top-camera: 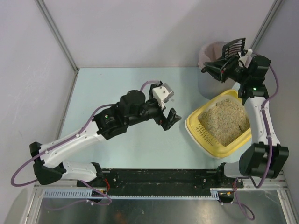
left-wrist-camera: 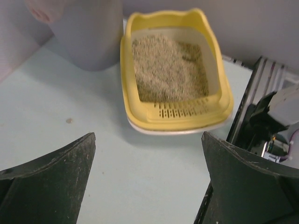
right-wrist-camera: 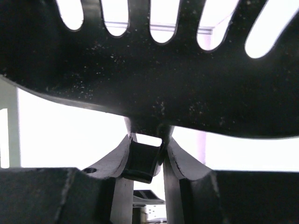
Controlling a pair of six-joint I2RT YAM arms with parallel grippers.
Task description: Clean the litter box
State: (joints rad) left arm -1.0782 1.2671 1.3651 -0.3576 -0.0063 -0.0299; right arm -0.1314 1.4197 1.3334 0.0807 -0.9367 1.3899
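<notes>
The left gripper (left-wrist-camera: 148,140) hangs high over a pale blue-green tabletop (left-wrist-camera: 46,93). Its two black fingers (left-wrist-camera: 56,177) are spread wide, with nothing between them. Straight ahead of those fingers sits the litter box (left-wrist-camera: 126,60), a shallow yellow plastic tray with rounded corners and a wide rim. It rests flat on the table with its slotted edge turned toward the fingertips. Beige granular litter (left-wrist-camera: 168,70) fills it unevenly.

Beyond the finger at the left of the wrist view stands a tall grey round bin (left-wrist-camera: 88,32) with a pink liner, just beside the tray's far corner. A small brownish speck (left-wrist-camera: 69,121) lies on the table a little ahead of that same finger.

The right gripper (right-wrist-camera: 145,144) is raised at the grey bin, on the far side of the litter box. Its fingers (right-wrist-camera: 110,161) are clamped on the handle of a black slotted plastic scoop (right-wrist-camera: 154,88). The scoop's broad head spreads across just past the fingertips, flecked with pale dust, and light shows through its slots. In the top view the head is up over the bin.

Plain pale grey walls (top-camera: 140,28) enclose the table on its far side and both flanks, joined by metal corner struts (top-camera: 56,35). A black rail (top-camera: 159,177) runs along the near edge, well behind both pairs of fingers, where the arms are bolted down.
</notes>
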